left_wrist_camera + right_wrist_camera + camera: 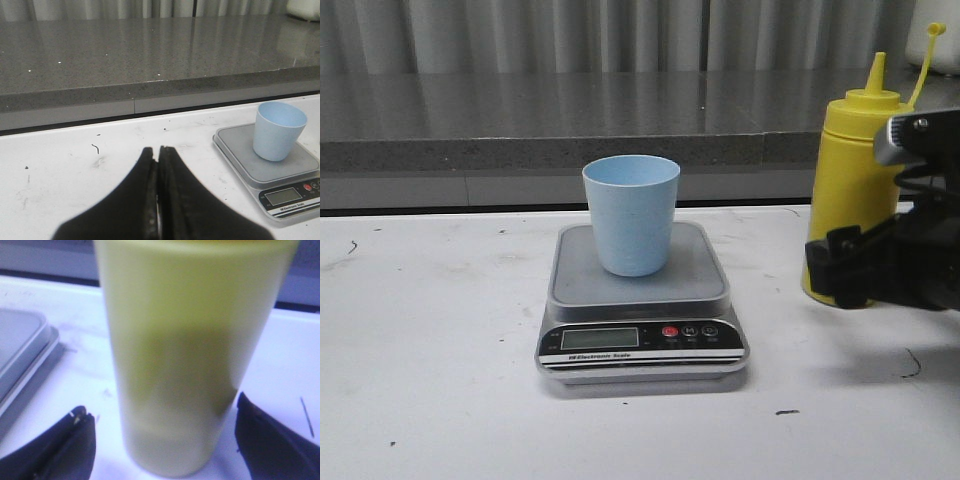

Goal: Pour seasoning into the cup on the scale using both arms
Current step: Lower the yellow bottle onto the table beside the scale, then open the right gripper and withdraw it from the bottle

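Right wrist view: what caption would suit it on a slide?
Open right gripper straddling the upright yellow seasoning bottle.

I work at a white table [440, 330] whose top is scuffed with small dark marks and scratches. Along its far edge runs a dark gap, and beyond that rises a grey speckled stone ledge [520, 115], polished enough to mirror what hangs behind it. Behind the ledge I see pale grey curtains [570, 35] falling in vertical folds. At the far right, on the ledge, sits a whitish object [935, 50], cut off by the frame. The light is soft and even.
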`<state>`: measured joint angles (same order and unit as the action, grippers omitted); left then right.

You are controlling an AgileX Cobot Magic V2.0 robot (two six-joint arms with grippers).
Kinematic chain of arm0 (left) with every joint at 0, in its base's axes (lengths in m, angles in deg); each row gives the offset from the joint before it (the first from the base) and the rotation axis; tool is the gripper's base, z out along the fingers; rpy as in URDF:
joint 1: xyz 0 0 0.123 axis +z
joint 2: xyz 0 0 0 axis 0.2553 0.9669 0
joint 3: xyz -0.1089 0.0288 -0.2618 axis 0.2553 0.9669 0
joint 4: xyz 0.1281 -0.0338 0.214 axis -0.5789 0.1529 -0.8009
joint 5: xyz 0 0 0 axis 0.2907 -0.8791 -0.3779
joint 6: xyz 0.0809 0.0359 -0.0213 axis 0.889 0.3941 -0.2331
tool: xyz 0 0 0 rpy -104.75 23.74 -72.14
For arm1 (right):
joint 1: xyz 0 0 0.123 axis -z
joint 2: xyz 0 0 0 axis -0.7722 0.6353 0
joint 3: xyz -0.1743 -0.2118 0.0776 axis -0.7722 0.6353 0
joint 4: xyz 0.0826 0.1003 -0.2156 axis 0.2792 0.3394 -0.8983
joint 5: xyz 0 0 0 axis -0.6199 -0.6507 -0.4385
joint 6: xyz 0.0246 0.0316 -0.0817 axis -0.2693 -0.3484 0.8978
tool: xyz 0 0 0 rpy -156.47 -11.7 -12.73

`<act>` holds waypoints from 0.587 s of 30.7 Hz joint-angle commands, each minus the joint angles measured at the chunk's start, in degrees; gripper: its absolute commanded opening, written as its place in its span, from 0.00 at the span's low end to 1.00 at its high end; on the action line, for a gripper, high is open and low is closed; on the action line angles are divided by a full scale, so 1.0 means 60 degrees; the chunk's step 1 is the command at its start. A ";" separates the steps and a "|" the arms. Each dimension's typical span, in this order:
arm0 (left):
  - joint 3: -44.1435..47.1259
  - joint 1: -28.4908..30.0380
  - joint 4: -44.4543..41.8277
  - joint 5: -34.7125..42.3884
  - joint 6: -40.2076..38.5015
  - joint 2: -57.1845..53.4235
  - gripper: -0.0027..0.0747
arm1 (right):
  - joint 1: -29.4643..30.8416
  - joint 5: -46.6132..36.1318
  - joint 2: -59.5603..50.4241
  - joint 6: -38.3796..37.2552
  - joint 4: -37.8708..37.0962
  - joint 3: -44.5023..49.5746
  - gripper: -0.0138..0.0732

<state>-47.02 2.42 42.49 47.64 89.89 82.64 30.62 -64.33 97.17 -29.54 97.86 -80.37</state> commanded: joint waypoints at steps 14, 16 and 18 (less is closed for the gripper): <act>-0.0258 0.0020 0.0107 0.0754 -0.0092 0.0117 0.01 | 0.0019 -0.1438 -0.0750 -0.0629 -0.0654 0.1856 0.15; -0.0258 0.0020 0.0107 0.0754 -0.0092 0.0117 0.01 | 0.0019 -0.1438 -0.0889 -0.0620 -0.0654 0.1983 0.02; -0.0258 0.0020 0.0107 0.0754 -0.0092 0.0117 0.01 | 0.0019 -0.1438 -0.1058 -0.0611 -0.0654 0.2092 0.02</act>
<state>-47.02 2.42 42.49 47.73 89.89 82.64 30.62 -65.07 94.04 -33.25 94.64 -68.58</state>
